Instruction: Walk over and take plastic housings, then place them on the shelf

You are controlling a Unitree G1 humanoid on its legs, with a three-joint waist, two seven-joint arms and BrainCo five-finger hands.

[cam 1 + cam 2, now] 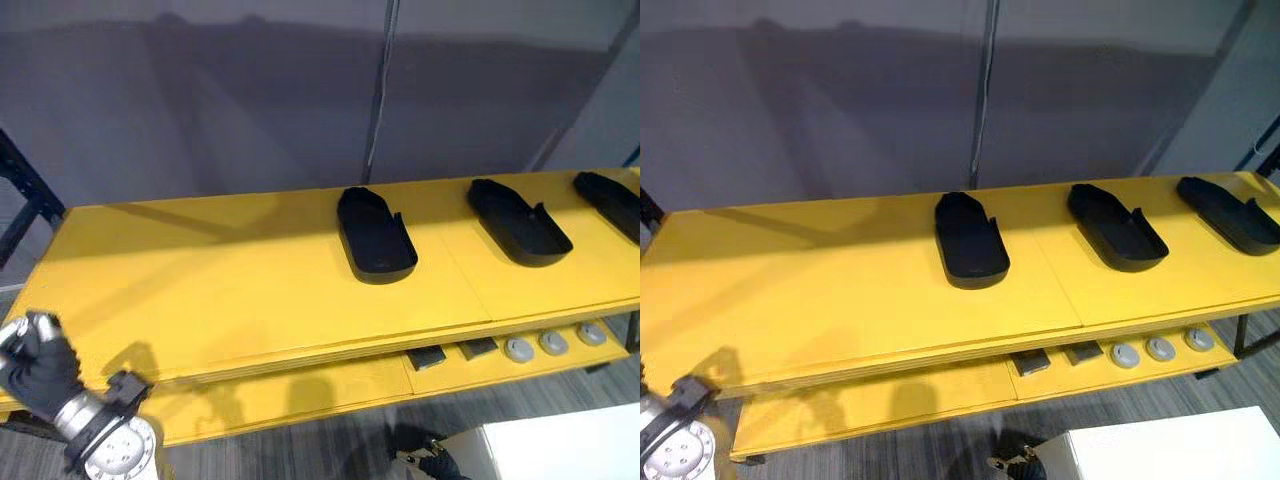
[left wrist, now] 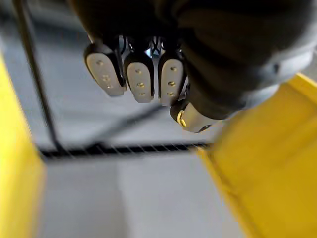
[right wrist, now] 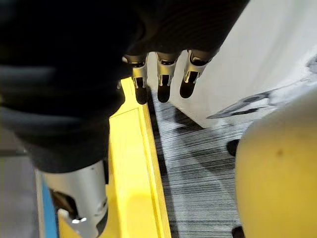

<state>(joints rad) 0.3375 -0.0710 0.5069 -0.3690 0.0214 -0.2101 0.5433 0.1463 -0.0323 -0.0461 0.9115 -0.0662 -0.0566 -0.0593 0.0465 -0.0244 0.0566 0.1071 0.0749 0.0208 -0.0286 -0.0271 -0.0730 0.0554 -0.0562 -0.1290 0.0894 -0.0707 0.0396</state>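
Plastic housings, three matte black shallow shells with raised rims, lie well apart along the top of the yellow table, while my left hand is clenched empty and my right hand hangs loose-fingered.

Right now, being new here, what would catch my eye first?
Three black plastic housings lie apart in a row on the yellow shelf, middle to right. Three grey discs sit on its lower ledge. The left hand, fingers curled and empty, hangs by the near left corner.
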